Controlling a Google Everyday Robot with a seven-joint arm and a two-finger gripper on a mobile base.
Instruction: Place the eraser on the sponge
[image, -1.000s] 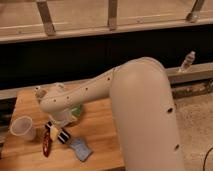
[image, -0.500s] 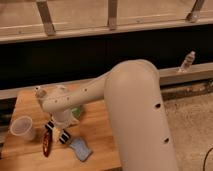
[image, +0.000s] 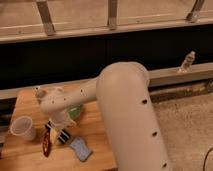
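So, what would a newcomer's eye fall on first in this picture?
First the thick cream-coloured robot arm, which fills the middle and bends towards the left over the wooden table. Its gripper hangs low by the black block with white stripes, just left of the flat blue-grey sponge, with a green bowl behind.

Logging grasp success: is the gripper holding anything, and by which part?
Cannot be told. The gripper is down at the eraser, beside the sponge, but any hold is hidden.

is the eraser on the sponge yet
No, off it: the eraser is by the claw, up-left of the sponge, whose top is bare.
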